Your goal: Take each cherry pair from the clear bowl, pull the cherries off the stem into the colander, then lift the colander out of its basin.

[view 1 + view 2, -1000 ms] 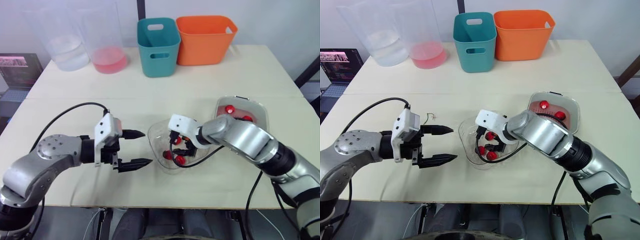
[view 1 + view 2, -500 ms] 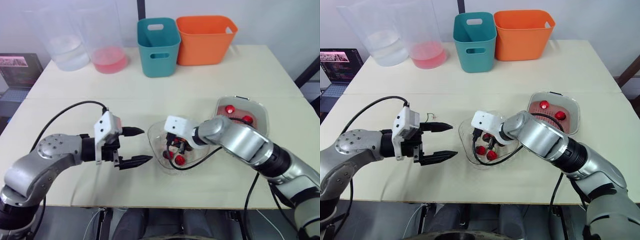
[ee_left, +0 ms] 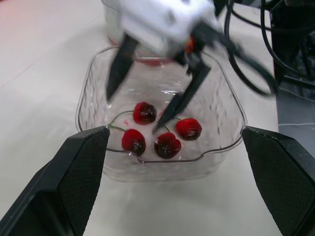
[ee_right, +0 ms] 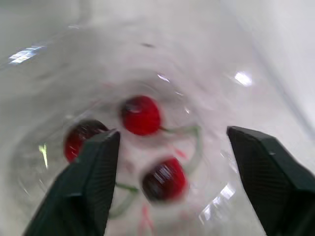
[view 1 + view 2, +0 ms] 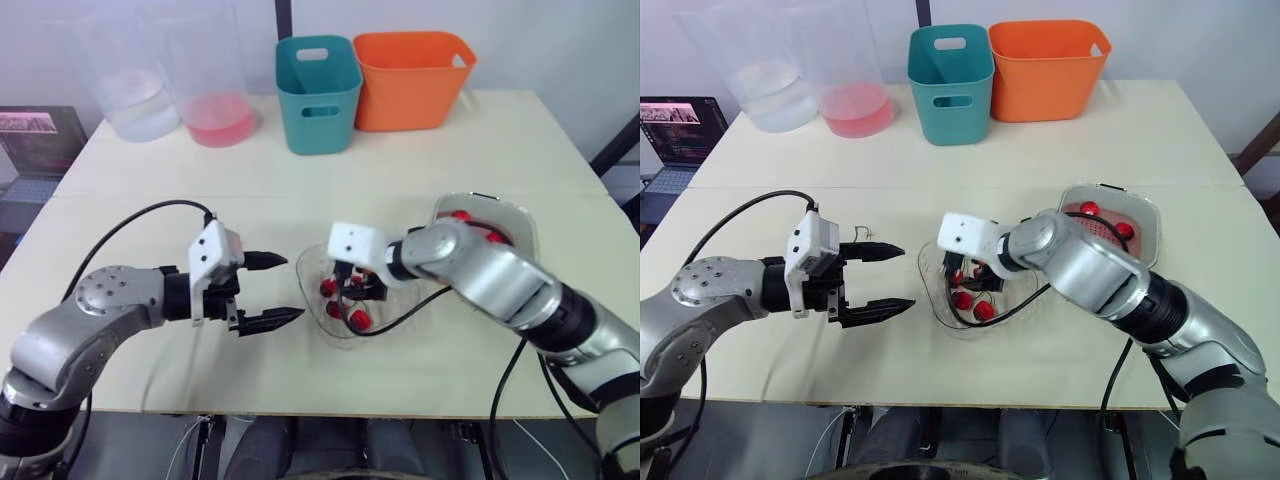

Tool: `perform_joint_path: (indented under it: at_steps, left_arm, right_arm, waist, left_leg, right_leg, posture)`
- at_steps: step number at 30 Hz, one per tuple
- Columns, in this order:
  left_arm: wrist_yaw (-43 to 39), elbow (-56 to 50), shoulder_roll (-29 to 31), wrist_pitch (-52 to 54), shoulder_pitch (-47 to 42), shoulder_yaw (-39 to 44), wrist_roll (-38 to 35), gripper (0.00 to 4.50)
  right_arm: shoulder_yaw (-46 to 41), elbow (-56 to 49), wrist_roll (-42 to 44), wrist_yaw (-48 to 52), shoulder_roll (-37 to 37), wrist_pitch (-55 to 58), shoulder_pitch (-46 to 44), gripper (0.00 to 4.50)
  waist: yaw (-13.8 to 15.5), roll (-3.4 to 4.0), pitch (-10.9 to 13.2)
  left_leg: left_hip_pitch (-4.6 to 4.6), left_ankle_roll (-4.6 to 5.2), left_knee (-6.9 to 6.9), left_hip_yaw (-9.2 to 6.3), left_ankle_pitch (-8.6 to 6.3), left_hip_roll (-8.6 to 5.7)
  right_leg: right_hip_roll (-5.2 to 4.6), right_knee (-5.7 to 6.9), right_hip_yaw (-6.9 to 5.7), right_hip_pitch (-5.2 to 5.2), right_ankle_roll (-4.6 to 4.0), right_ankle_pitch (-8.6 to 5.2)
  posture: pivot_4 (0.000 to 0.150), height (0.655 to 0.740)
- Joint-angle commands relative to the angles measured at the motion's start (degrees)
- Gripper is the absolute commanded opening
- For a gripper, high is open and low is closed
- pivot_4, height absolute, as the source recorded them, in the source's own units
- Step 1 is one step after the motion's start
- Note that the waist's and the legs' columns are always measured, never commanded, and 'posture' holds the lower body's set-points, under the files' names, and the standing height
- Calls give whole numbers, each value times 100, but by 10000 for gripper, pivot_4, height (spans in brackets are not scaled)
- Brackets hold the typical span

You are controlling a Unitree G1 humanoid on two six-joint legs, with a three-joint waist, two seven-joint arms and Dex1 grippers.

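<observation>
Cherries (image 3: 167, 145) in the clear bowl (image 3: 235, 147) lie under the right end effector (image 3: 133, 113).

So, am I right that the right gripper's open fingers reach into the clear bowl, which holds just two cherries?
No: the clear bowl holds four cherries, as the left wrist view shows. The open fingers of the right gripper do reach into it.

The right arm (image 5: 1092, 266) covers part of the colander (image 5: 1108, 217) and its basin (image 5: 1155, 226).
</observation>
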Motion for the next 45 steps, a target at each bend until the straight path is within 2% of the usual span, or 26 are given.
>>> perform_joint_path:
  at_steps: [1, 9, 23, 28, 29, 30, 34, 36, 40, 45]
  left_arm:
    - [-178, -59, 202, -37, -79, 72, 8, 45000]
    - [-339, 80, 343, -177, -138, 60, 223, 45000]
    - [-288, 47, 193, -211, -179, -3, 263, 45000]
    - [-296, 51, 156, -242, -159, 1, 311, 45000]
    - [-304, 62, 152, -249, -156, 6, 323, 45000]
    - [-314, 76, 149, -257, -152, 12, 336, 45000]
    - [-361, 227, 176, -306, -153, 109, 399, 45000]
    - [-373, 413, 177, -274, -226, 270, 310, 45000]
    - [-458, 1034, 168, -68, -769, 646, -97, 45000]
    - [-589, 1747, 13, 185, -1778, 680, -446, 45000]
  right_arm:
    - [-665, -190, 450, 76, 159, 771, 15, 34073]
    - [-554, -55, 486, -288, 401, 1151, 210, 34073]
    - [368, 371, -19, -613, 359, 532, 162, 34073]
    - [412, 474, -139, -623, 402, 411, 159, 11444]
    - [392, 468, -144, -621, 412, 411, 156, 7516]
    - [356, 449, -139, -621, 421, 419, 155, 5848]
    - [37, 148, -16, -583, 361, 475, 186, 5848]
    - [-186, -159, 60, -390, 87, 263, 224, 5848]
    - [-1143, -688, 93, 554, -886, -1700, 662, 5848]
    - [-1893, -638, -78, 959, -1183, -3136, 1006, 5848]
  waist:
    - [-2, 0, 0]
    - [9, 0, 0]
    - [4, 0, 0]
    - [3, 0, 0]
    - [4, 0, 0]
    - [4, 0, 0]
    - [6, 0, 0]
    - [13, 1, 0]
    - [67, -5, 4]
    - [-13, -8, 5]
  left_leg:
    - [0, 1, 0, 0, -1, 1]
    - [0, 6, -1, 0, -4, -2]
    - [0, -1, -2, 0, 1, -1]
    - [0, -1, -2, 0, 1, -1]
    - [0, -1, -2, 0, 1, -1]
    - [0, -1, -2, 0, 1, -1]
    - [0, -1, -2, 0, 1, -1]
    - [-1, 1, -3, -1, -1, -1]
    - [-8, 12, 3, -5, -7, -6]
    - [3, 13, 4, -5, -7, -3]
  right_leg:
    - [1, 0, 0, 0, 0, 0]
    - [-2, -1, 0, -1, 0, 0]
    - [-2, 0, 0, -3, 0, 0]
    - [-1, 0, 0, -3, 0, 0]
    - [-1, 0, 0, -3, 0, 0]
    - [-1, 0, 0, -3, 0, 0]
    - [-1, 0, 0, -3, 0, 0]
    - [-1, 0, 0, -4, 0, 0]
    - [-3, -5, -8, -1, 1, 0]
    - [2, -6, -15, 15, 3, 0]
  posture:
    - [1500, 7400]
    - [1500, 7400]
    - [1500, 7400]
    - [1500, 7400]
    - [1500, 7400]
    - [1500, 7400]
    - [1500, 7400]
    - [1500, 7400]
    - [1500, 7400]
    - [1500, 7400]
